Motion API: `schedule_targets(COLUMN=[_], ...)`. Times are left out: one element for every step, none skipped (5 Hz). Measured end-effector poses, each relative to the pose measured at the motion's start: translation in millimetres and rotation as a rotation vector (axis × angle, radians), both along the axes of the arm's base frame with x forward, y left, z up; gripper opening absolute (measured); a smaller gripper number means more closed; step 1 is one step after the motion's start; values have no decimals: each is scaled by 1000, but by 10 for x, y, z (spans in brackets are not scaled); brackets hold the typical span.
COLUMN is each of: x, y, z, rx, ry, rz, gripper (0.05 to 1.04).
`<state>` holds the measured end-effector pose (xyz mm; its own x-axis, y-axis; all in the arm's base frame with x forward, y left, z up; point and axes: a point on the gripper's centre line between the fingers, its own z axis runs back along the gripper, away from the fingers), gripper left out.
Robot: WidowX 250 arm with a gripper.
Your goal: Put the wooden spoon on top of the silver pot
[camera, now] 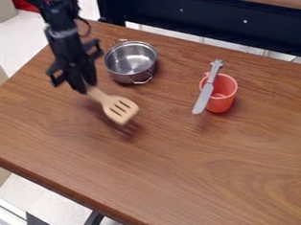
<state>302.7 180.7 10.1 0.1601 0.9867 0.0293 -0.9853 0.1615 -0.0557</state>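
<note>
Beside silver pot [131,63], knife [206,93] across red cup [222,93]

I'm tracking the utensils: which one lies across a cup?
The silver knife, lying across the red cup; the slotted wooden spoon is instead in the gripper.

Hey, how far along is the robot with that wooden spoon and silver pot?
Roughly halfway, I'd judge. Done: the slotted wooden spoon looks lifted, its shadow below it on the brown wooden table. In hand: the black two-finger gripper holds its handle, beside the round silver pot. Left: moving it over the pot and releasing it on top.
</note>
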Motion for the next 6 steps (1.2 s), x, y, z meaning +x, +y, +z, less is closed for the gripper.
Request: schedule_targets(x=[94, 238, 444, 609, 751, 882], y=[201, 310, 318, 242, 221, 167], z=[16, 28, -34, 15, 90, 158], rx=[17, 11, -5, -43, -45, -39], ry=[29, 37, 63, 72, 60, 33], rz=[44, 103, 160, 196, 233, 304], gripper=[247, 247, 247, 247, 247, 247])
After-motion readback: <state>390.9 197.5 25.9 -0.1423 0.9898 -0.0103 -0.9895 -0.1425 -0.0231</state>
